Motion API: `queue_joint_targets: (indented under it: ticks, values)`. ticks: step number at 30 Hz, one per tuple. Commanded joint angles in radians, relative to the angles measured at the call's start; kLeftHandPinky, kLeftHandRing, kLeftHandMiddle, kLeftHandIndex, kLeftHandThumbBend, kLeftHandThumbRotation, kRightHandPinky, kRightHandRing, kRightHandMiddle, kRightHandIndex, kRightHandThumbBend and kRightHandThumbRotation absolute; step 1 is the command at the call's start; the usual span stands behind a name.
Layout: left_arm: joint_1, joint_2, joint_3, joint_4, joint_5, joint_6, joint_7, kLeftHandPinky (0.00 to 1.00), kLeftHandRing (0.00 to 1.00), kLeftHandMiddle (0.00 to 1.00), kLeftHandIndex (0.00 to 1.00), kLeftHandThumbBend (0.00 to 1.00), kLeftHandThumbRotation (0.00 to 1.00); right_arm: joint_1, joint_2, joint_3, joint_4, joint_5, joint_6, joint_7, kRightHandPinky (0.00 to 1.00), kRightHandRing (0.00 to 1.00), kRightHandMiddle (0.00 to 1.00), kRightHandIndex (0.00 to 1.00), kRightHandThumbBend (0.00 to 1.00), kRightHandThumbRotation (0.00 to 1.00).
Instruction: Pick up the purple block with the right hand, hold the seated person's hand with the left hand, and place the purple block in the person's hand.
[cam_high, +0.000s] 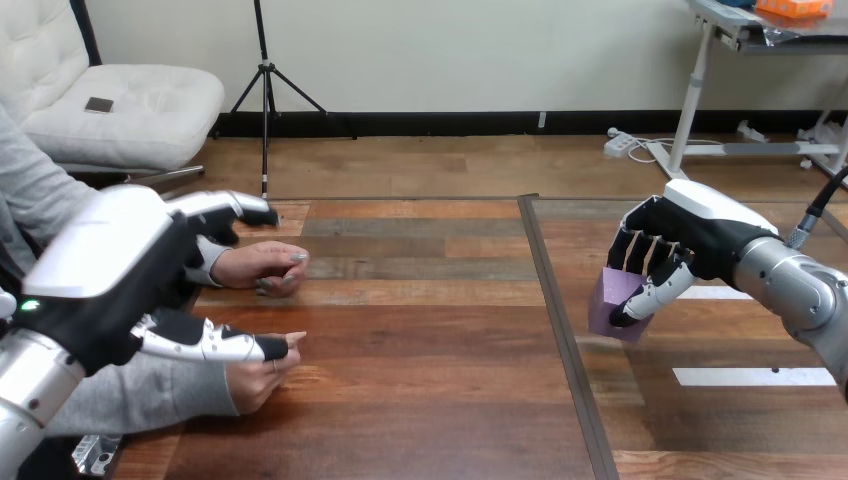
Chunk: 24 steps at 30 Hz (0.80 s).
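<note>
My right hand (668, 262) hovers above the right half of the wooden table (420, 400), shut on the purple block (612, 302), which hangs under its curled fingers and thumb, clear of the surface. At the left, my left hand (110, 270) is open, its fingers (228, 209) stretched to the right and its thumb (215, 346) pointing right. Two hands of the person rest on the table there. The farther one (262, 267) lies loosely closed just beyond my palm. The nearer one (258, 374) sits under my thumb tip, which touches or nearly touches it; nothing curls round it.
A dark seam (558, 330) runs down the table from its far edge toward me, splitting it into left and right parts. White tape strips (752, 377) lie on the right part, below my right forearm. The person's grey sleeve (130, 395) lies along the table's left edge.
</note>
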Motion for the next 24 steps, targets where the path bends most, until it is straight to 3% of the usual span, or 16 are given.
queue_joint_targets:
  ticks: [1,15,24]
  values:
    - [-0.081,0.063,-0.071,0.091,0.031,-0.006,-0.019,0.59,0.72,0.78,0.77,1.0,0.43,-0.038,-0.018,-0.027,-0.047,0.019,-0.016,-0.019,0.42,0.45,0.49,0.47,0.75,0.0]
    - [-0.147,0.128,-0.165,0.211,0.04,0.037,-0.085,0.65,0.75,0.79,0.77,1.0,0.36,-0.029,-0.029,-0.04,-0.05,0.032,-0.022,-0.01,0.41,0.44,0.48,0.47,0.75,0.0]
    - [-0.158,0.145,-0.195,0.211,-0.021,0.109,-0.204,0.65,0.77,0.8,0.79,1.0,0.33,-0.025,-0.035,-0.04,-0.045,0.03,-0.025,-0.018,0.42,0.45,0.49,0.47,0.76,0.0]
